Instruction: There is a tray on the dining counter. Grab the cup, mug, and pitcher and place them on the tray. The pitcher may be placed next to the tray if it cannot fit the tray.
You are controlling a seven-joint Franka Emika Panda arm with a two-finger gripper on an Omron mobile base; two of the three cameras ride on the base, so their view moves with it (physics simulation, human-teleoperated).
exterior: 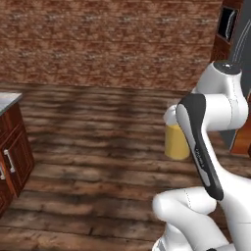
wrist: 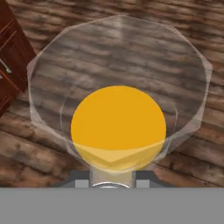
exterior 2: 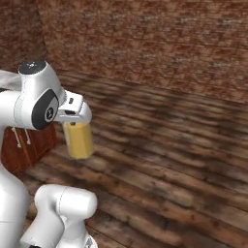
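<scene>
One object held: tall clear glass pitcher [exterior 2: 79, 139] of orange-yellow liquid
Gripper [exterior 2: 75, 116]: clamped on the pitcher's rim
Pitcher axis: upright, hanging directly below the hand, above wooden floor [exterior 2: 184, 160]

Rendered home kitchen interior. Dark wood plank floor [exterior: 98, 147], red-brown brick wall [exterior: 108, 39] behind. Reddish wood cabinet [exterior: 12, 152] with metal bar handles at left, grey marble top [exterior: 7, 100] above it. More dark wood cabinetry [exterior: 225, 29] at upper right corner.
</scene>
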